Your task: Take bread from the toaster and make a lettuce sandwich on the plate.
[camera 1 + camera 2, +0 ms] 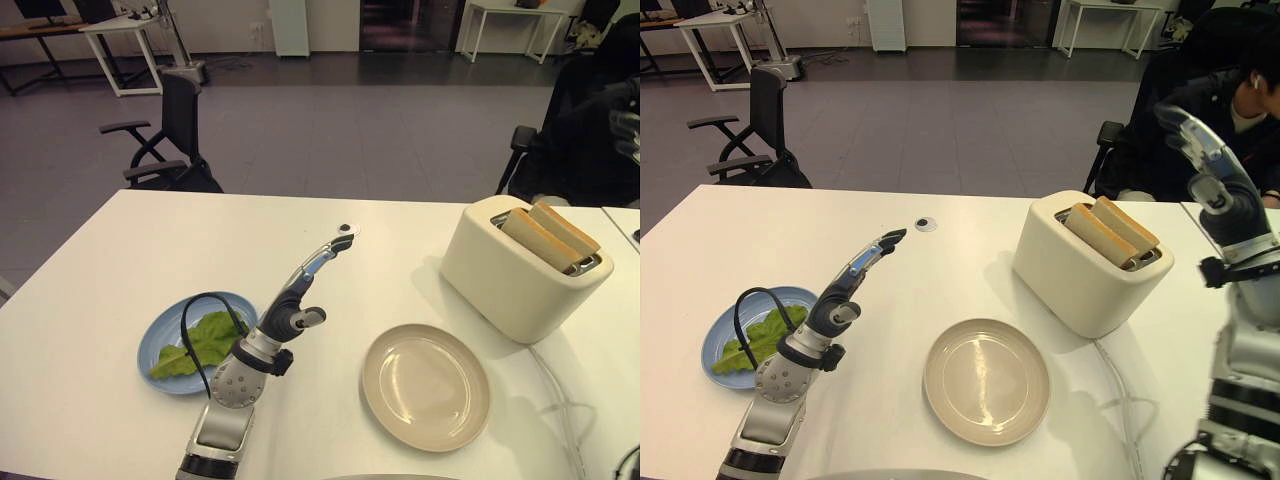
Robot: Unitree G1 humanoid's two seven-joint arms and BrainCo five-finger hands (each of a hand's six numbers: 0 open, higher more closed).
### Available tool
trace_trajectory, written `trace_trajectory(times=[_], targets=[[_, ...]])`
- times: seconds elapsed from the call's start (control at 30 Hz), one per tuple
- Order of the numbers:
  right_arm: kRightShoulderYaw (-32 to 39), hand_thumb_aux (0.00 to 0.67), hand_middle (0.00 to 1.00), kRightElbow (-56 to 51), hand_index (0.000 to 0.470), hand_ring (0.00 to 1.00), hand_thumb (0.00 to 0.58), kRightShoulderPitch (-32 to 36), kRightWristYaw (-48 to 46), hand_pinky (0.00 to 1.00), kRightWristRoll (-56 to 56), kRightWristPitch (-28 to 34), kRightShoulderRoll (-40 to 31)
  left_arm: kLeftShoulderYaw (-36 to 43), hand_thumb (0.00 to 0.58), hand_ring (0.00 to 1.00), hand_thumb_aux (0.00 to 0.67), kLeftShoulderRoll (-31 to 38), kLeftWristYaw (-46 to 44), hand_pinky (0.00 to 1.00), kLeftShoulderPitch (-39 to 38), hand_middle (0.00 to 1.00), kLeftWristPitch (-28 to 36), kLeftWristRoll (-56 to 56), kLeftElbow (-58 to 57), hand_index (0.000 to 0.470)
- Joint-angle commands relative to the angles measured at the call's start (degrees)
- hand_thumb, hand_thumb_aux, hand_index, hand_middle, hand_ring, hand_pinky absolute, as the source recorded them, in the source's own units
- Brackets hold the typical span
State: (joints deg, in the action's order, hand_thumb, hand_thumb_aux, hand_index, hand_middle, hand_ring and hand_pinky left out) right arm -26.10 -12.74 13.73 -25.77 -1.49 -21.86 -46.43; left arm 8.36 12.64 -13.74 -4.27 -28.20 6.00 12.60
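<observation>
A cream toaster [520,270] stands at the right of the white table with two bread slices [550,238] sticking up from its slots. In front of it lies an empty beige plate [425,385]. A lettuce leaf [195,343] rests on a blue plate [160,335] at the left. My left hand [300,290] hovers over the table between the two plates, fingers stretched straight toward the far edge, holding nothing. My right hand [1205,160] is raised to the right of the toaster, above its height, fingers extended and empty.
A small round black-and-white marker [346,228] lies on the table beyond my left fingertips. The toaster's cable [555,400] trails along the table's right side. An office chair [165,140] stands behind the table, and a seated person [1230,110] is at the far right.
</observation>
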Motion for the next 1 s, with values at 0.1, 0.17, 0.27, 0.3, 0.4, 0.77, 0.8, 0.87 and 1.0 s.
trace_trajectory(times=[0.1,0.17,0.27,0.3,0.4,0.77,0.8,0.87,1.0], targets=[[5.91,0.0,0.0,-18.18,0.0,0.0,0.0,0.02,5.24,0.0,10.93,-1.14,-5.46,1.11,0.0,0.0,0.0,-0.69,-0.07,0.0,1.8,0.0,0.48,0.96,-1.28,0.0],[7.87,0.071,0.0,-20.67,0.05,0.0,0.116,-0.21,5.98,0.0,12.41,-1.94,-5.7,0.88,0.0,0.0,0.0,-0.56,-0.14,0.0,1.91,0.0,0.51,0.52,-1.06,0.0],[11.01,0.123,0.0,-22.26,0.087,0.0,0.194,0.2,6.29,0.0,13.8,-3.07,-5.46,0.51,0.0,0.0,0.0,-0.41,0.11,0.0,1.6,0.0,0.23,0.57,-1.2,0.0],[11.64,0.289,0.0,-22.37,0.203,0.0,0.392,0.36,6.26,0.0,13.76,-3.43,-5.46,0.47,0.0,0.0,0.0,-0.38,0.15,0.0,1.51,0.0,0.2,0.62,-1.19,0.0],[12.57,0.373,0.0,-21.52,0.262,0.0,0.466,0.53,5.73,0.0,12.5,-4.35,-5.27,0.39,0.0,0.0,0.0,-0.36,0.22,0.0,1.42,0.0,0.13,0.7,-1.17,0.0],[12.72,0.67,0.0,-17.67,0.47,0.0,0.58,1.18,5.37,0.0,8.4,-3.67,-3.52,0.25,0.0,0.0,0.0,-0.27,0.4,0.0,1.89,0.0,-0.46,1.29,-2.7,0.0],[11.72,0.67,0.0,-17.72,0.47,0.0,0.58,1.83,5.23,0.0,6.89,-2.4,-3.39,0.23,0.0,0.0,0.0,-0.27,0.41,0.0,1.96,0.0,-0.45,1.31,-2.84,0.0],[9.43,0.67,0.0,-16.85,0.47,0.0,0.58,3.21,4.16,0.0,2.81,0.37,-3.43,-0.01,0.0,0.0,0.0,-0.18,0.52,0.0,1.89,0.0,-0.59,1.29,-3.03,0.0],[5.39,0.67,0.0,-10.07,0.47,0.0,0.58,5.06,-2.54,0.0,-8.33,6.35,-4.09,-0.65,0.0,0.0,0.0,0.03,0.97,0.0,1.83,0.0,-0.58,1.47,-3.0,0.0]])
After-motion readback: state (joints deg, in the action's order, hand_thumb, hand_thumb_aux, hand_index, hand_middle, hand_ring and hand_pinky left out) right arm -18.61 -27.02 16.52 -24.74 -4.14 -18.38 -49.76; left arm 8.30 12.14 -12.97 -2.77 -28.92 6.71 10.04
